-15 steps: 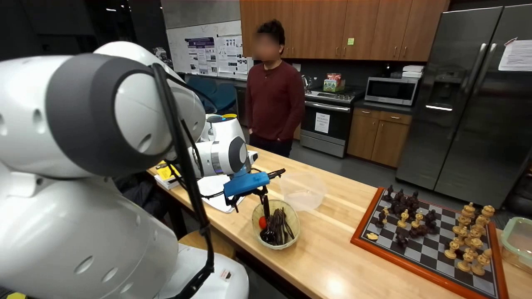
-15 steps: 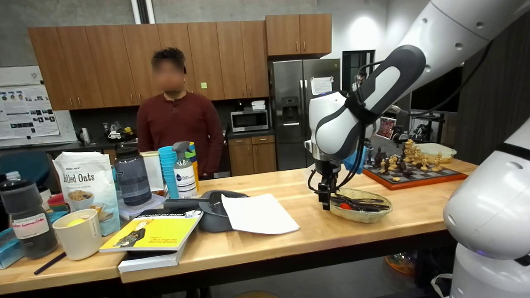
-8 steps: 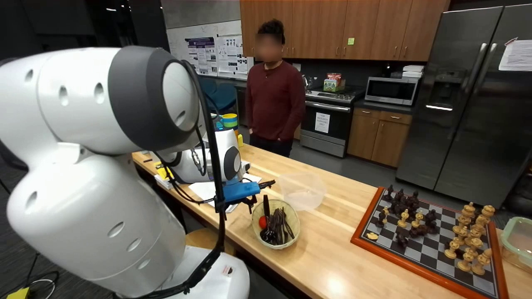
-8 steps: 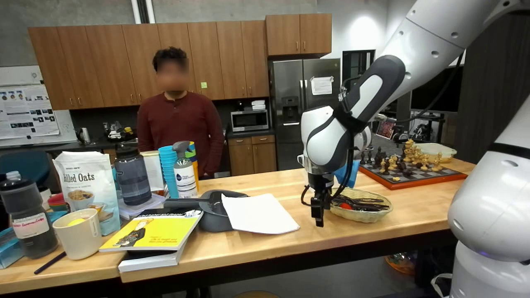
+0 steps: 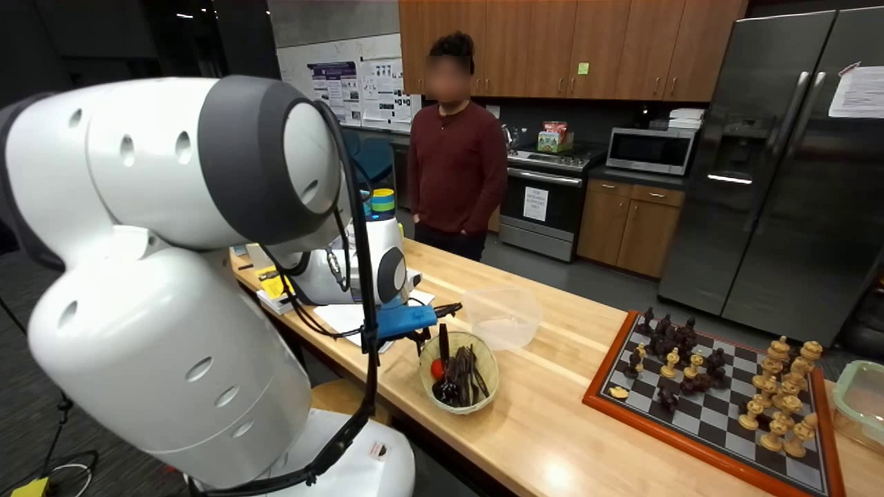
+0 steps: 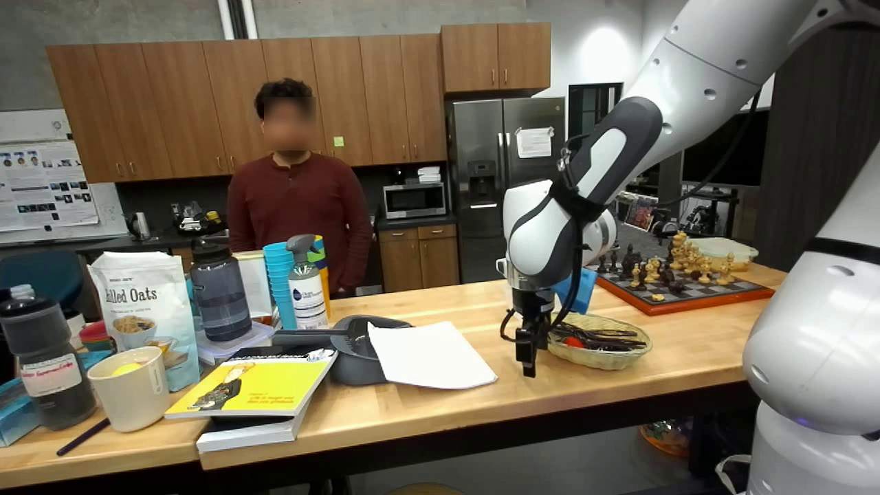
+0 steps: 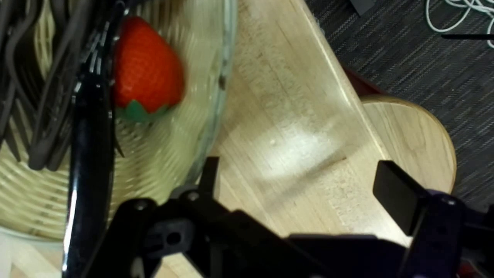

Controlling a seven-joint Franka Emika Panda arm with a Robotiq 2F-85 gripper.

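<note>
Gripper beside basket, empty jaws spread
Wrist view alone shows leaves on the strawberry inside; both exterior views add a chessboard beyond the basket.

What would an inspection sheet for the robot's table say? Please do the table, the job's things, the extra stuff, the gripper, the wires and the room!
Surface: wooden table, with a shiny glare spot.
Job's things: basket, holding a strawberry and dark cutlery.
Clutter: chessboard, paper, yellow book and mug, among others.
Gripper: open beside the basket, holding nothing; can't tell if it's touching.
Cables: black cable along the arm; white cable on the floor.
Surroundings: person standing across the table; fridge and microwave farther back.
</note>
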